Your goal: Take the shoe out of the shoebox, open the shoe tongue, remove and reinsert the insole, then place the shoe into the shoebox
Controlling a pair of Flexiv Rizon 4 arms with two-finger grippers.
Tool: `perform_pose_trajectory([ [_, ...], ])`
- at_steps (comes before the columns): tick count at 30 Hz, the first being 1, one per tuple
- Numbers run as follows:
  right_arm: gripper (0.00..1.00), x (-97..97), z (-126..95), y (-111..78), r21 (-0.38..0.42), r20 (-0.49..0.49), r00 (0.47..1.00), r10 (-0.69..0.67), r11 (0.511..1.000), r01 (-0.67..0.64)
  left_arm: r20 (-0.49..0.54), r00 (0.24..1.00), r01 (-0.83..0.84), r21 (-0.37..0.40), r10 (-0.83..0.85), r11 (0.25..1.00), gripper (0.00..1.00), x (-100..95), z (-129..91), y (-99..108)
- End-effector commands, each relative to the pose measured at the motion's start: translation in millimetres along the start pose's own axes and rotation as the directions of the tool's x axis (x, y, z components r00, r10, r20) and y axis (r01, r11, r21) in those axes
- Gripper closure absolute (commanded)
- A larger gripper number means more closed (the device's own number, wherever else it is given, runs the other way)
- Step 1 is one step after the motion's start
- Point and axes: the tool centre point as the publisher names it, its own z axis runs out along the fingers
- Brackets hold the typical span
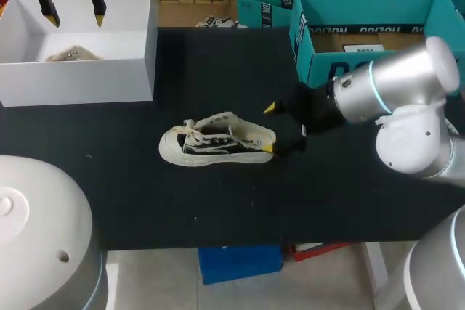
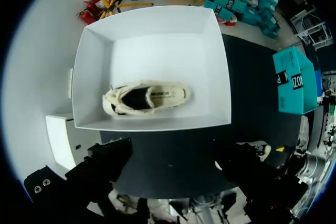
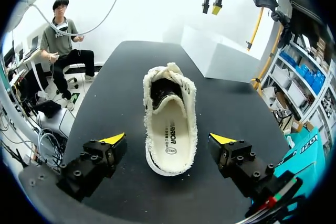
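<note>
The right gripper (image 1: 270, 128) is released, its 2 fingers standing either side of the heel of the shoe (image 1: 218, 139). The shoe lies on its sole at the centre of the black table (image 1: 218, 208). Only the right wrist view shows gaps on both sides of the heel and the insole (image 3: 170, 129) seated inside. At the upper left of the head view, the left gripper (image 1: 74, 14) hangs open above the white shoebox (image 1: 73, 81). The head view catches just a sliver of a second shoe (image 2: 147, 98), which the left wrist view shows whole. That makes 2 shoes and 1 shoebox. A teal box (image 1: 378, 5) sits at the upper right.
</note>
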Motion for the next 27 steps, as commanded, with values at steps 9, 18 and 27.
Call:
perform_pose_trajectory([
  [9,0.00,-8.3,24,-19.5,-0.061,-0.031,0.999,0.033,0.998,-0.035,0.001,1.000,0.000,-0.002,0.000,1.000,0.00,0.0,-1,0],
  [18,0.00,-2.1,41,-30.1,-0.088,-0.050,0.997,0.066,0.994,-0.071,0.001,1.000,0.000,-0.002,0.000,1.000,0.00,0.0,-1,0],
  [27,0.00,-0.8,57,-34.3,-0.107,-0.066,0.995,0.080,0.990,-0.087,0.001,1.000,0.000,-0.002,0.000,1.000,0.00,0.0,-1,0],
])
